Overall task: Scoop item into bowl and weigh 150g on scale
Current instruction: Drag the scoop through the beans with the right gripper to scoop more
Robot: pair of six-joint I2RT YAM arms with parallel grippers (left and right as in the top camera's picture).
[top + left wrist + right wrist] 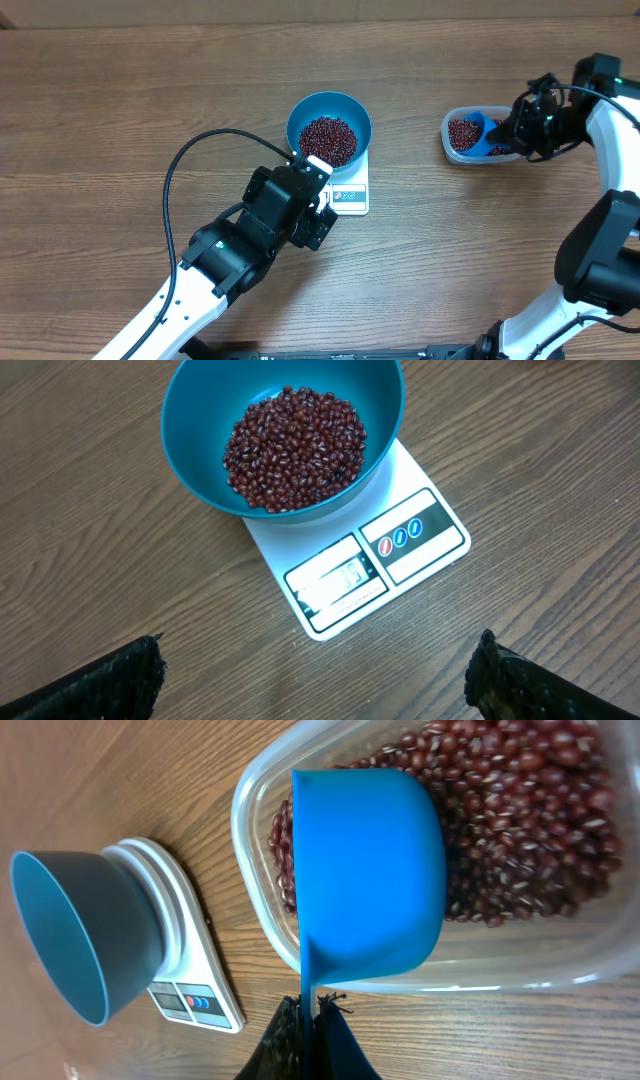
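Scoop (pixel 365 870) pinched in right jaws inside tub (pixel 447 128); left jaws wide near scale (pixel 420 535).

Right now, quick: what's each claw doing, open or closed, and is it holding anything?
Left claw: open, holding nothing.
Right claw: closed on the handle of the blue scoop.

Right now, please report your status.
Left claw open near white square scale. Right claw shut on bright blue plastic scoop at clear tub. Red-brown beans in teal bowl.
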